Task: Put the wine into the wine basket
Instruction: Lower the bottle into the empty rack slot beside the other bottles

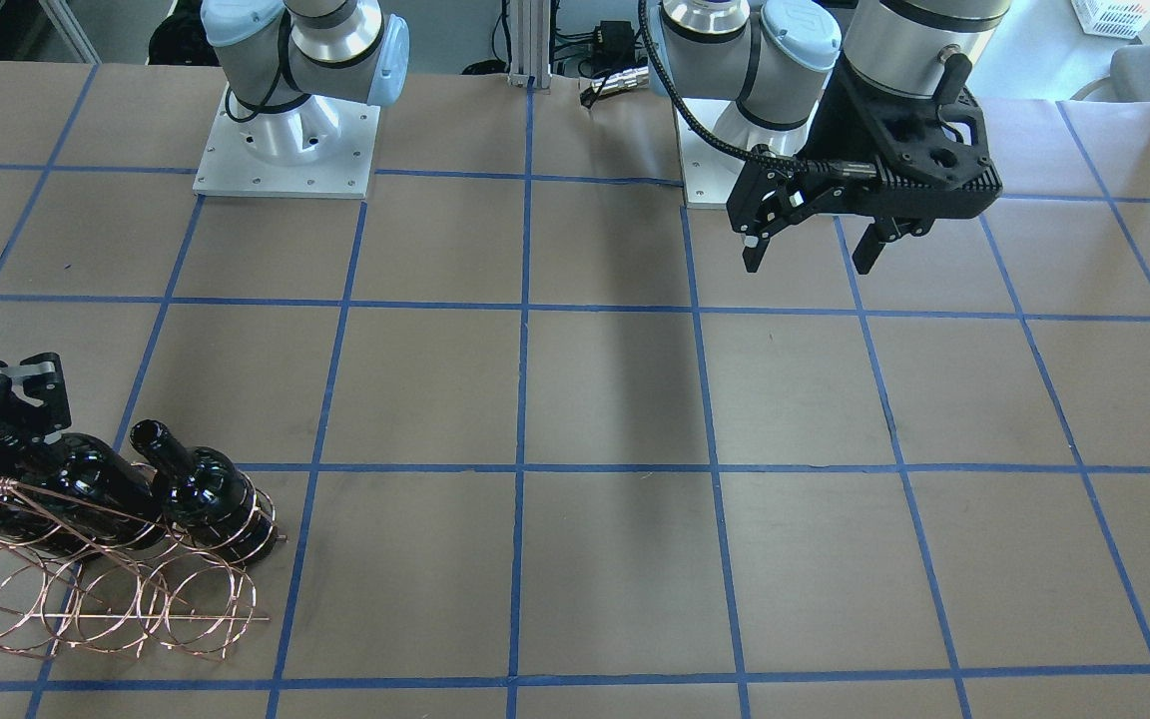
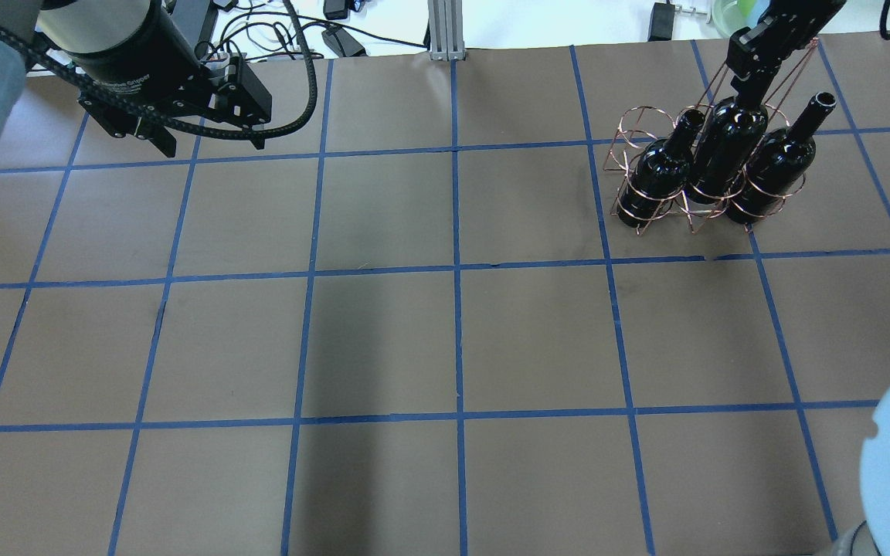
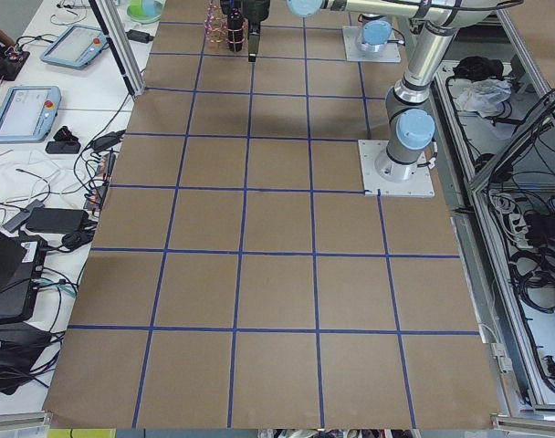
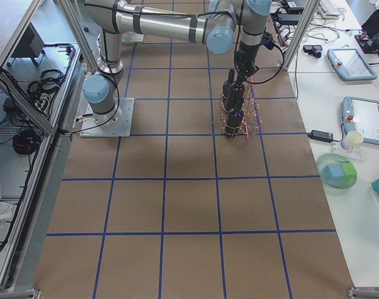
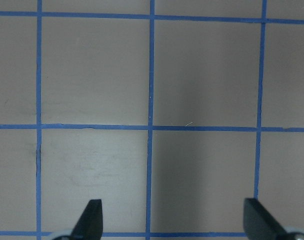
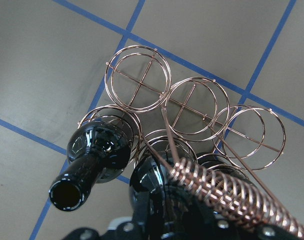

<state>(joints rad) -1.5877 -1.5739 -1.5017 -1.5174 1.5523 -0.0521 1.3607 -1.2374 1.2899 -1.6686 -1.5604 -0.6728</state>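
Brown paper gridded with blue tape covers the counter (image 2: 383,340). On its far right side, a copper wire basket of round hoops (image 1: 106,599) holds three glossy black glass wine bottles upright. The right hand (image 2: 754,73) grips the neck of the middle bottle (image 2: 725,150). The left hand (image 1: 810,262) hovers well apart, fingers spread wide.

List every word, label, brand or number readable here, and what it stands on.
Left gripper: faint white print on the housing above it, too blurred to read.
Wine bottles: no labels.
Teach pendants: screen text too small to read.
No text can be quoted from any view.
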